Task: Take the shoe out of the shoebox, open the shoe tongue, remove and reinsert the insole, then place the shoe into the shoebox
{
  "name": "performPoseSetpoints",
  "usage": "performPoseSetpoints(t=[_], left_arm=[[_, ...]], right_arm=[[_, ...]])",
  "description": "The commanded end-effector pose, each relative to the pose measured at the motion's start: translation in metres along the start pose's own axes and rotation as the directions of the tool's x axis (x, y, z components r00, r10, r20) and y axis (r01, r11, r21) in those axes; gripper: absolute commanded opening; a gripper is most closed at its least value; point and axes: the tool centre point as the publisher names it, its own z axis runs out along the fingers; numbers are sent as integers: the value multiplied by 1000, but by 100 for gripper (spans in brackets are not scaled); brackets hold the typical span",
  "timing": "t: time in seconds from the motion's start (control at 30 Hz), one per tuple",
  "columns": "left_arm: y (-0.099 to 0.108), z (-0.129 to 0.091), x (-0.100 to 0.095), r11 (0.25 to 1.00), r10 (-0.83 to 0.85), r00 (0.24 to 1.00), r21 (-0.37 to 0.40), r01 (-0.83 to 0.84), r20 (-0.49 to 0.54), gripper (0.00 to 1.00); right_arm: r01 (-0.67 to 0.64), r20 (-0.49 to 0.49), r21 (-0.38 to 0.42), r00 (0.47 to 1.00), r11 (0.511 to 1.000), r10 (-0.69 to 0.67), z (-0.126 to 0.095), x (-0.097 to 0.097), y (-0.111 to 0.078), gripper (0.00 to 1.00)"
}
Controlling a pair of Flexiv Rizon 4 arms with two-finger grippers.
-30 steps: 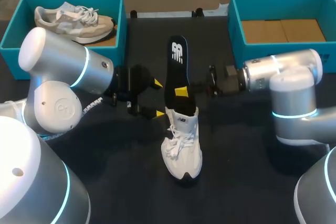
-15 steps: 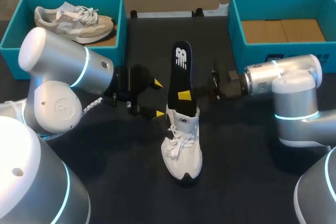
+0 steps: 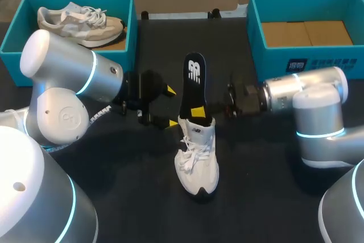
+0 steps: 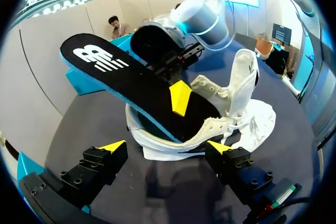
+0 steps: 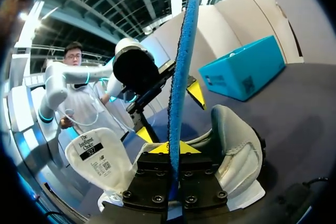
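- Pinching the black insole (image 3: 192,81), your right gripper (image 3: 198,112) holds it tilted, its lower end inside the white shoe (image 3: 197,160).
- Your left gripper (image 3: 170,107) sits spread wide beside the shoe.

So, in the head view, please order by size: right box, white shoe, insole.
1. Right box.
2. White shoe.
3. Insole, narrower, though its lower part is hidden in the shoe.
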Motion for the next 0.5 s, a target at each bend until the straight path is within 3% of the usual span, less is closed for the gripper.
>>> performPoseSetpoints(t=[0.03, 0.17, 0.2, 0.5], left_arm=[[0, 0, 1, 1000, 0, 1000, 0, 0, 2, 100], [0, 0, 1, 1000, 0, 1000, 0, 0, 2, 100], [0, 0, 1, 1000, 0, 1000, 0, 0, 2, 100], [0, 0, 1, 1000, 0, 1000, 0, 0, 2, 100]], right_arm=[[-2, 4, 5, 1000, 1000, 2, 2, 3, -3, 0], [13, 7, 10, 1000, 1000, -13, 1, 5, 2, 2], [22, 11, 11, 1000, 1000, -22, 1, 6, 5, 20], [69, 20, 30, 997, 997, -69, -3, 9, 20, 29]])
